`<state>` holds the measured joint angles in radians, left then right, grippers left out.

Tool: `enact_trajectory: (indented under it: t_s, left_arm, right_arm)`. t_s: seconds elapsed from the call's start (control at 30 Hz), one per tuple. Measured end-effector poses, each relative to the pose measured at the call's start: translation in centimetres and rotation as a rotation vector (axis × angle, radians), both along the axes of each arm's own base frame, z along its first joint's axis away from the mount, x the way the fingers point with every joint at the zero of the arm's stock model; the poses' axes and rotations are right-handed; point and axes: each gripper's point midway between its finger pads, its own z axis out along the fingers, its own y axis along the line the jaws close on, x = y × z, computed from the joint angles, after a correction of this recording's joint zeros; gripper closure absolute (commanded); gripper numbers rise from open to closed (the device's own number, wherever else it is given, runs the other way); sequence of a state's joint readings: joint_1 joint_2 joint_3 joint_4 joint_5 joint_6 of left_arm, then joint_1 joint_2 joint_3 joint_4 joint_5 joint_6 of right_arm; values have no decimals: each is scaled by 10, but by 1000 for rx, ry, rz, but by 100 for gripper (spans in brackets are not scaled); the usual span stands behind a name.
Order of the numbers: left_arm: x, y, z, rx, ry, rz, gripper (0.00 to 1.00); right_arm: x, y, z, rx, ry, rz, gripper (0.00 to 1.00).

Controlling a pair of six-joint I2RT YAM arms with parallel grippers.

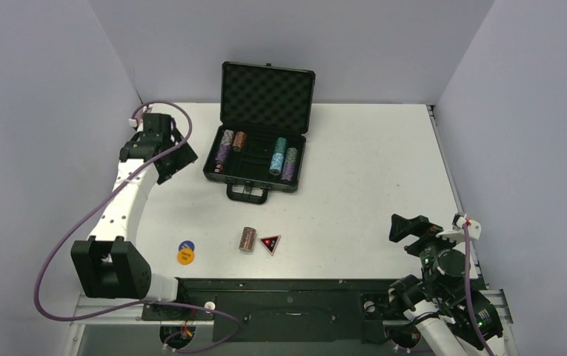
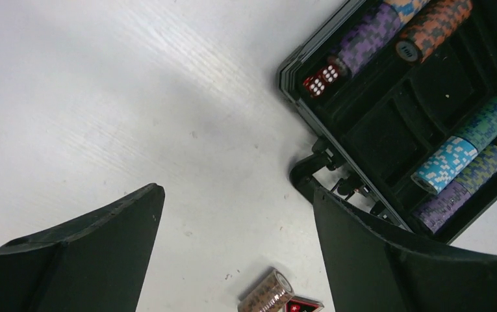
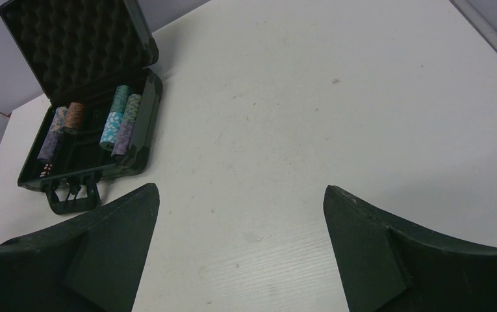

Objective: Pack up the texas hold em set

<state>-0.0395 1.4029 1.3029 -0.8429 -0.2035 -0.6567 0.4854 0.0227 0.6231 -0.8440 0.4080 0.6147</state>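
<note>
Left gripper (image 1: 163,152) is seen spread wide and empty, held above the table (image 1: 369,170) just left of the open case (image 1: 267,96). Right gripper (image 3: 240,190) is also spread wide and empty, well apart from the case, toward its near right. The case is set at the far middle of the table, lid upright, handle facing the arms. Inside it, purple chips (image 1: 222,152) and brown chips (image 1: 240,140) are laid at the left, with red dice (image 2: 320,79) at their near end. Teal chips (image 1: 279,157) and more purple chips are laid at the right. A loose chip stack (image 1: 247,239) is left lying on the table in front of the case, touching or just beside a black-red triangle (image 1: 270,243). A blue disc (image 1: 186,245) and a yellow disc (image 1: 185,257) are overlapped further left of it.
</note>
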Motion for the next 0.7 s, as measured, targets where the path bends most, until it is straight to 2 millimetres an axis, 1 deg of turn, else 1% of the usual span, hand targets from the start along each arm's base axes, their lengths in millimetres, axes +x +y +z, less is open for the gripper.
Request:
enact_trajectory:
  t_s: [0.07,0.13,0.17,0.23,0.3,0.37,0.43,0.53,0.7]
  left_arm:
    - [-14,-3,-10,-26,16,21,5]
    - [-25,-7,-19,-49,36,33,3]
    - [-32,-10,-25,-62,50,36,0]
    - [-40,-14,-33,-76,68,39,3]
    - [-48,-20,-38,-88,77,28,4]
    - [-55,-31,-38,-104,71,1,4]
    - [-65,-50,-35,-137,50,-55,4]
    - [-84,-76,-26,-205,8,-147,3]
    - [-115,-109,-12,-306,-51,-306,2]
  right_arm:
    - [0,-1,0,0,-1,-3,7]
    - [0,-1,0,-1,-1,-5,7]
    - [0,-1,0,-1,-1,-6,7]
    - [0,-1,0,-1,-2,-8,7]
    - [0,-2,0,1,-4,-11,7]
    - [0,-2,1,2,-7,-15,7]
    - [1,-2,1,3,-8,-15,7]
    - [0,-2,2,5,-11,-15,7]
    - [0,-6,2,9,-18,-35,7]
